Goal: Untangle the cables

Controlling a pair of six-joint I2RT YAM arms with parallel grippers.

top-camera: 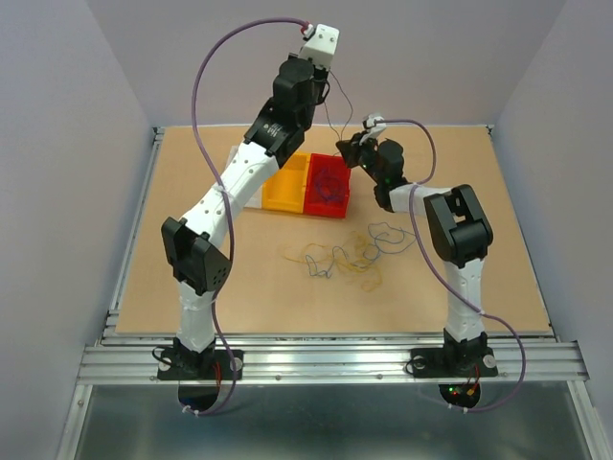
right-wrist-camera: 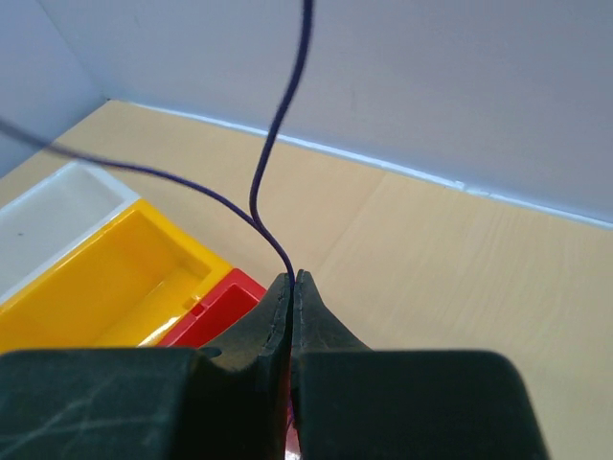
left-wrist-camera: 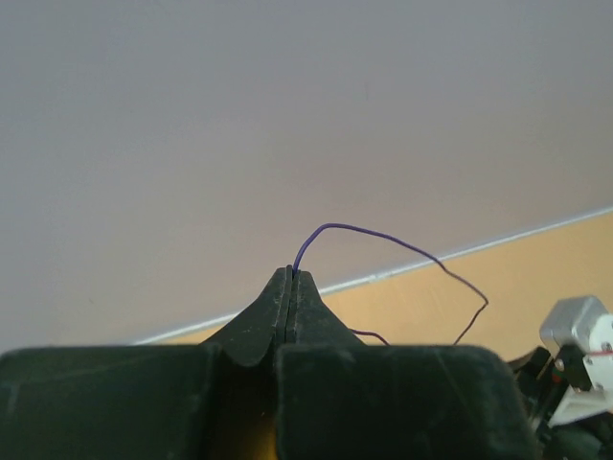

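Holding one purple wire [left-wrist-camera: 383, 236] up in the air between both hands.

Left gripper [left-wrist-camera: 290, 275]: jaws pressed together, with the wire nipped right at the tips. The strand arches up and away to its right.

Right gripper [right-wrist-camera: 293, 278]: jaws likewise closed, pinching what I take to be the same wire at the tips. Two runs leave the pinch, one straight up and one off to its left.

The left hand sits higher than the right. The span of wire between them is bowed, not taut.

Rest of the cables [top-camera: 345, 254]: a loose tangle of yellow, tan and blue strands lying flat on the table [top-camera: 479, 278], well below the right gripper and on its base side.

The red bin [top-camera: 326, 187] is just below and left of the right fingertips, with the yellow bin [top-camera: 285, 189] beyond it. Dark strands appear to lie in the red one.

Handling, my read:
- The wire is hair-thin, near weightless and floppy, yet it keeps its kinks and curls.
- The coating is likely slick, so a tip pinch may slip under a pull.
- It wants gentle tension only, since a snatch could kink it or drag its neighbours along.
- The best hold is close to a free end, square across the pads and clear of any crossing.
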